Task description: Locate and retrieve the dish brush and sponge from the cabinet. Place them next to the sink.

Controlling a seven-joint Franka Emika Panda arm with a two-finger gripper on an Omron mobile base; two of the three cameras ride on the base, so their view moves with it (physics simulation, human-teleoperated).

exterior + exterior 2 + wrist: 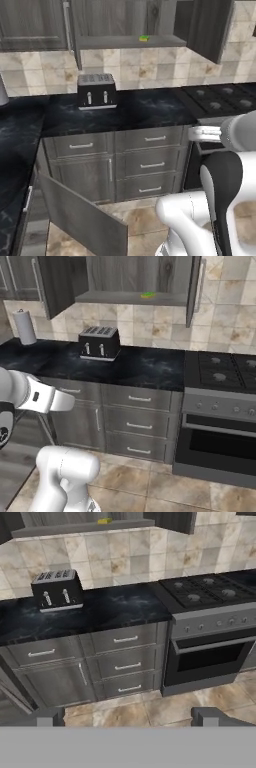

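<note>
Dark grey wood-grain marks the wall cabinet (pixel 135 276), whose doors are swung open so that its lowest shelf is exposed in both base views and along the top of the hand view. On that shelf a small green and yellow sponge (pixel 144 38) is seen lying flat near the front edge; it is also seen at the upper edge of the hand view. The gripper (pixel 128 717) is held low, with its two dark fingertips (pixel 49 717) spread wide apart at the bottom of the hand view and nothing between them. The sponge is thus placed well above and beyond the gripper, far from any contact. Below the shelf, a black toaster (pixel 99 342) is set on the black marbled counter (pixel 145 366) against the tiled wall, slightly left of the sponge in the hand view. A stove (pixel 210 594) with an oven beneath is found to the right of the counter, and a paper towel roll (pixel 25 326) is stood at the counter's left end. A lower cabinet door (pixel 82 220) is left hanging open near the floor.
</note>
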